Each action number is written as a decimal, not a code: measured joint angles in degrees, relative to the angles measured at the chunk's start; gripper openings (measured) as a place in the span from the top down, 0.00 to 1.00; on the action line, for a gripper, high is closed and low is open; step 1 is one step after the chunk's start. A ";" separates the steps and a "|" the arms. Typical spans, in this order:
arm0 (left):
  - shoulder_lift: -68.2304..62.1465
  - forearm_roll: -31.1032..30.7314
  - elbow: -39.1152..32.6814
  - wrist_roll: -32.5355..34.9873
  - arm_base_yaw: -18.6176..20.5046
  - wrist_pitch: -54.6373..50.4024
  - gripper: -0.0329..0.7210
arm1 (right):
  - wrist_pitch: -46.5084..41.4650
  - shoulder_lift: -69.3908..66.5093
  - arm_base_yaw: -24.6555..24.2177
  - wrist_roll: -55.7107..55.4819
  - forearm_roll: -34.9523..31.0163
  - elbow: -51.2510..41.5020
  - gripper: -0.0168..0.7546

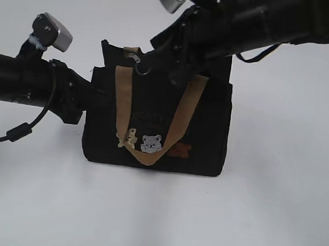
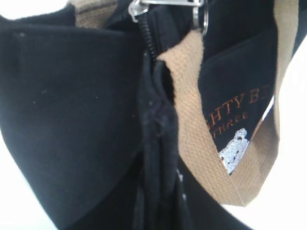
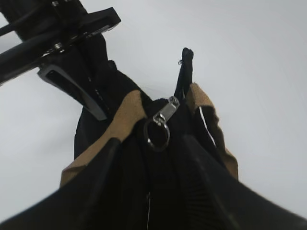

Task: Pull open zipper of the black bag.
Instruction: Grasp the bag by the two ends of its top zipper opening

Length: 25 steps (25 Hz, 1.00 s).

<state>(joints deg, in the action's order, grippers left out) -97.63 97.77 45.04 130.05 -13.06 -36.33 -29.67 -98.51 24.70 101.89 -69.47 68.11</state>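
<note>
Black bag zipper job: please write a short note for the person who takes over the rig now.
Left gripper: closed on the end fabric of the black bag, holding it steady.
Right gripper: jaws apart, over the bag top on either side of the key-ring pull; no grip visible yet.
The bag stands upright on the white table. The zipper slider sits near the left-gripper end.
Done: bag braced, right gripper positioned.
Left: grip the ring and pull the slider along.

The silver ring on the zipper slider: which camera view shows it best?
The right wrist view: the silver ring hangs whole under its slider, centred. The exterior view shows it small; the left wrist view catches only its edge at the top.
</note>
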 joint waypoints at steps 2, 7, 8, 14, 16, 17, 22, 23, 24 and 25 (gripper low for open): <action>0.00 0.00 0.00 0.00 0.00 0.07 0.87 | 1.16 -3.50 1.68 -0.06 0.11 2.59 0.57; 0.00 0.02 0.00 0.00 -0.07 0.62 0.87 | 5.40 -6.26 3.40 -7.95 3.71 3.81 0.92; 0.00 0.07 0.00 0.00 -0.15 0.76 0.87 | 4.99 -5.55 2.70 -12.08 5.85 3.81 0.96; 0.06 0.43 0.00 0.00 -0.26 1.03 0.87 | -7.49 2.28 -10.59 -40.23 26.01 4.00 0.98; 0.06 0.83 0.00 0.00 -0.26 1.69 0.87 | -12.71 3.54 -14.23 -46.68 28.86 4.00 0.97; 0.06 0.89 0.00 -0.70 -0.33 2.14 0.87 | -14.71 3.81 -14.87 -49.16 29.67 4.04 0.93; 1.79 -11.23 -0.19 -31.26 -0.93 7.64 0.60 | -26.97 7.11 -13.66 -61.91 30.67 4.04 0.53; 2.72 -19.65 -0.47 -42.14 -0.93 9.17 0.57 | -28.77 8.41 -13.58 -65.40 32.16 4.04 0.53; 4.10 -29.90 -0.58 -56.29 -0.93 9.83 0.57 | -30.09 10.20 -13.58 -69.62 34.91 4.04 0.55; 5.82 -38.88 -0.58 -69.57 -0.93 9.04 0.58 | -31.80 12.07 -13.58 -73.58 37.90 4.04 0.57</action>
<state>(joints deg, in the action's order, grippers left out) -91.80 58.90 44.46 60.48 -13.99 -27.29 -61.47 -86.44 11.12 28.31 -31.58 72.15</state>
